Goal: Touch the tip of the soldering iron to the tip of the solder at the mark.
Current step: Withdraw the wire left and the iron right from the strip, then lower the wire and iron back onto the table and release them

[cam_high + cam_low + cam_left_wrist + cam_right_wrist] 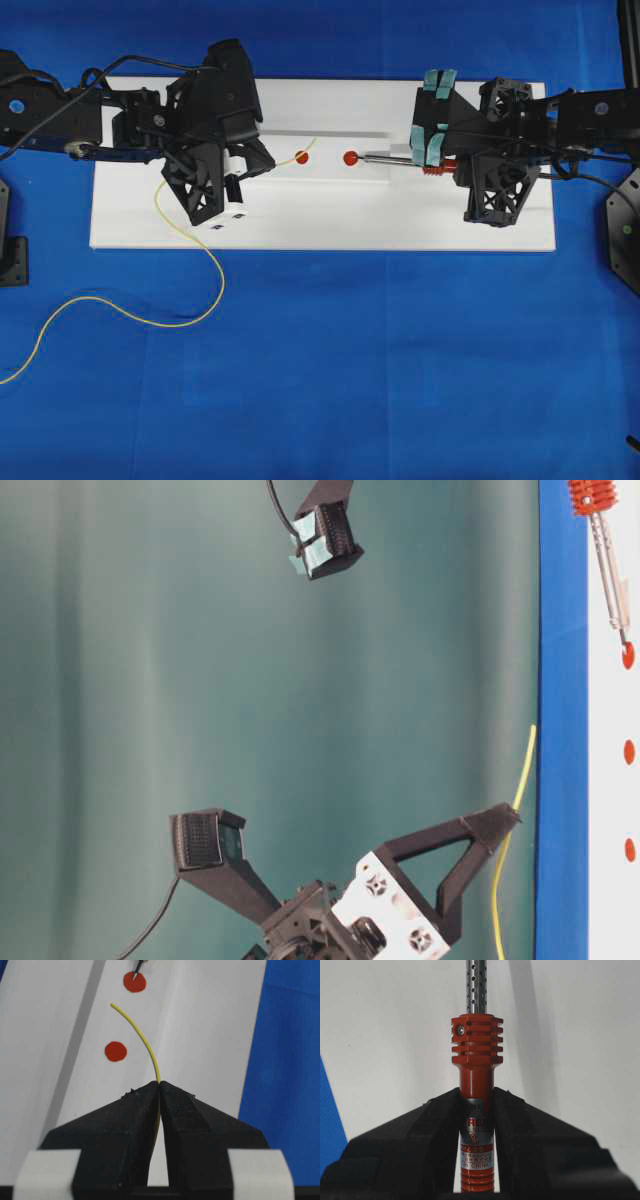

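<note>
Soldering iron [476, 1060] clamped by its red handle in right gripper [476, 1110], lying along the white board [320, 225], tip on/over the red dot [350, 158] nearer that side; contact w/ the board hard to judge. Solder [142, 1040] pinched in left gripper [159, 1085], fingers [130, 1120] together on the wire. Free end curves up past the other dot [115, 1051], apart from iron tip. Rest of wire trails off the board onto blue tabletop [350, 380] in a loose curve.

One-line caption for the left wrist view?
Left gripper pinches yellow solder above white board, its free end between two red dots.
</note>
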You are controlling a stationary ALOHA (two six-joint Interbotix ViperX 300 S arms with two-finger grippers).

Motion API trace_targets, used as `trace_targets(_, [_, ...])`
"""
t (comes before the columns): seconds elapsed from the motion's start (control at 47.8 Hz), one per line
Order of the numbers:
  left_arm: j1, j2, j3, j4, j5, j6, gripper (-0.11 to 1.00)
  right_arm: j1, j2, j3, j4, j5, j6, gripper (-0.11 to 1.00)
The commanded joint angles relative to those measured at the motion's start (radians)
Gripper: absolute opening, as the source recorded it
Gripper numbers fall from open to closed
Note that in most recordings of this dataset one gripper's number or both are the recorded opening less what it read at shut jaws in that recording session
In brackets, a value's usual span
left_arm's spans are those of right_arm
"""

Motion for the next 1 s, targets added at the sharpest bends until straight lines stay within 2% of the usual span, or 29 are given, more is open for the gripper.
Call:
trace_targets(0.0, [0.002, -0.026, -0.006, 0.002, -0.009, 0.0, 0.03, 0.002, -0.015, -0.025, -0.005, -0.006, 0.002, 0.06])
trace_targets(0.188, [0.002, -0.031, 0.0, 0.002, -0.009, 0.002, 0.03, 0.002, -0.098, -0.011, -0.005, -0.003, 0.003, 0.06])
trace_targets(0.377, [0.002, -0.037, 0.011, 0.002, -0.011, 0.002, 0.03, 0.0, -0.219, 0.052, -0.005, -0.008, 0.008, 0.06])
trace_targets(0.502, [0.002, -0.041, 0.018, 0.002, -0.014, 0.0, 0.03, 0.0, -0.278, 0.087, -0.005, -0.009, 0.043, 0.06])
trace_targets(0.795, [-0.011, -0.043, 0.021, 0.002, -0.026, -0.006, 0.03, 0.005, -0.291, 0.098, 0.002, -0.014, 0.072, 0.06])
trace_targets(0.879, [-0.035, -0.046, 0.026, 0.0, -0.025, -0.008, 0.03, 0.035, -0.295, 0.098, 0.012, -0.029, 0.08, 0.06])
trace_targets(0.983, [-0.095, -0.057, 0.041, -0.003, -0.029, -0.017, 0.03, 0.115, -0.298, 0.098, 0.031, -0.057, 0.107, 0.06])
